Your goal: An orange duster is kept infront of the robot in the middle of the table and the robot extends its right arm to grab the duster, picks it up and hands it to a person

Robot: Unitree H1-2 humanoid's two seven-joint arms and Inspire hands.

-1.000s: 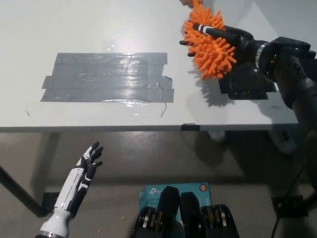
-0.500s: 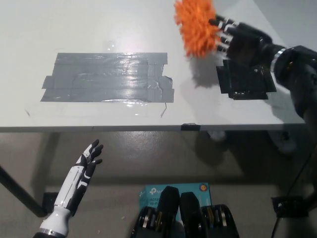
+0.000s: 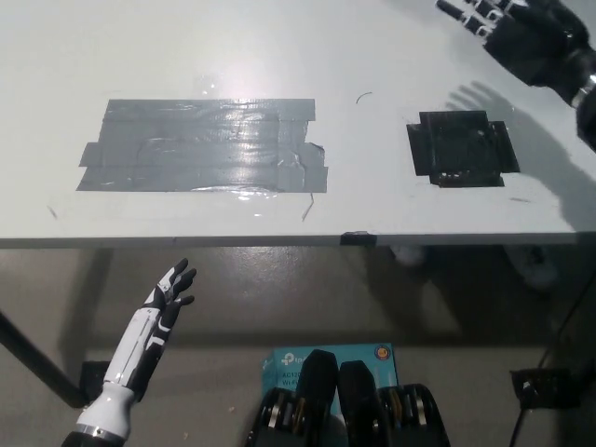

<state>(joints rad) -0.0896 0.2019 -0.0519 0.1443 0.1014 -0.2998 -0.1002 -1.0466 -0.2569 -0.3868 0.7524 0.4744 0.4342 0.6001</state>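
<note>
A pale grey worktop [image 3: 186,47] fills the upper half of the head view, its front edge running straight across the middle of the picture. On its left-centre part lies a wide patch of overlapping silver-grey tape strips [image 3: 205,146], glossy under the light, and to the right of that, well apart from it, sits a smaller square patch of black tape [image 3: 461,149]. The black right robot hand [image 3: 521,33] is raised over the worktop's far right corner, near the top right of the picture; its fingers [image 3: 475,14] are spread and point toward picture left, and it grips nothing, casting a splayed shadow on the surface just above the black square. The orange duster is not visible anywhere on the worktop or in either robot hand. The white left robot hand [image 3: 168,296] rests low at the lower left, below the worktop's edge, with its fingers apart and empty. On the floor beneath lies a small teal box [image 3: 284,363] with white print.
</note>
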